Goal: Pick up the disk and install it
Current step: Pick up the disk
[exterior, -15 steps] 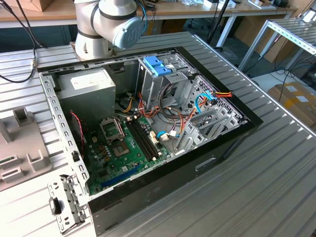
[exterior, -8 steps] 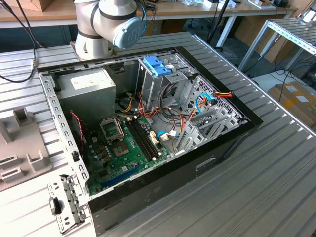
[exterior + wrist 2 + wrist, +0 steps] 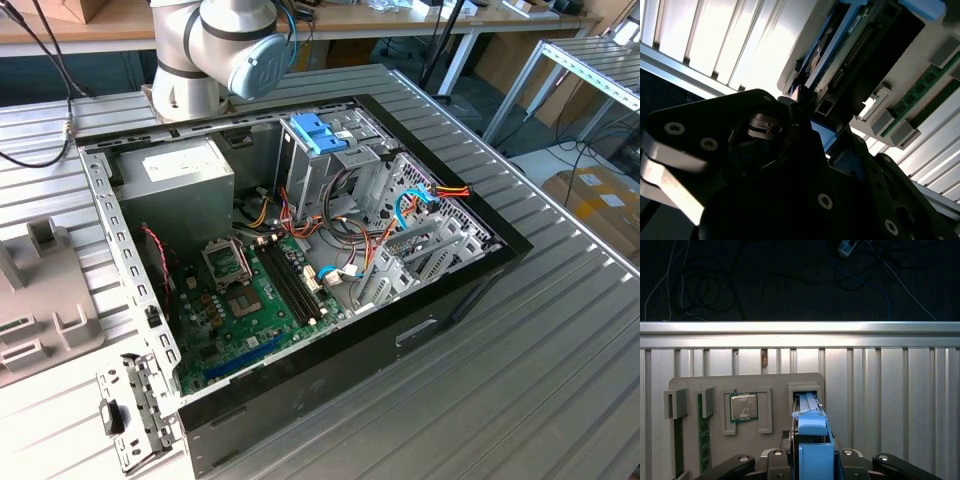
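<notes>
The disk point(image 3: 809, 404) stands on edge in a slot of a grey holder tray point(image 3: 775, 385), with a blue plastic rail along its upper edge. My gripper point(image 3: 813, 452) straddles that blue rail, its dark fingers point(image 3: 794, 450) pressed against both sides. In the second wrist view the disk point(image 3: 860, 45) shows its green circuit board and black connector, partly inside the tray's pale frame, with my gripper point(image 3: 807, 117) close under it.
The tray also holds a processor chip point(image 3: 743, 406) and memory sticks point(image 3: 702, 435). The ribbed table's edge point(image 3: 800, 327) lies just beyond, above a dark floor with cables. The open computer case point(image 3: 480, 275) has a blue-tabbed drive cage point(image 3: 320, 135) and power supply point(image 3: 185, 180).
</notes>
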Motion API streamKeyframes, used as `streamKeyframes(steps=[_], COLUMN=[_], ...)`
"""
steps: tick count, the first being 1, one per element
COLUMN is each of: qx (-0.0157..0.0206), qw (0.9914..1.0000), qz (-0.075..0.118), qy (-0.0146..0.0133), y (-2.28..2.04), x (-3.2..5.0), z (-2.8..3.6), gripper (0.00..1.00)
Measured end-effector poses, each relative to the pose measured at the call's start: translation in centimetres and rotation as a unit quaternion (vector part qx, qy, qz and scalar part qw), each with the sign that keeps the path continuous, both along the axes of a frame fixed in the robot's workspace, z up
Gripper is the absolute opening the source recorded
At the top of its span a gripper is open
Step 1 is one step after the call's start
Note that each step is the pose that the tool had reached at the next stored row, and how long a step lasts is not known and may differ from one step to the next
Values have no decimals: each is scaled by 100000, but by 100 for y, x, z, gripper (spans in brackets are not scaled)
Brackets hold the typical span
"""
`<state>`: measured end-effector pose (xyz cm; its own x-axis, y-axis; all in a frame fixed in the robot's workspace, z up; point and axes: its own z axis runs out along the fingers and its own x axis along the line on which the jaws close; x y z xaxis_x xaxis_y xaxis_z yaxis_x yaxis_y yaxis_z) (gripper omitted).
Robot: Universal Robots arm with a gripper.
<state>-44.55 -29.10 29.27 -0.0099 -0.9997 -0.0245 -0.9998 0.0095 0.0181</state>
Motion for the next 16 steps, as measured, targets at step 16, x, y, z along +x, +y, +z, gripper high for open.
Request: streamKeyframes(steps=[16], qx=[74], qw=[100000], qz=[0], qy=[-7], y=[0], x=[0], z=[93], gripper=[37])
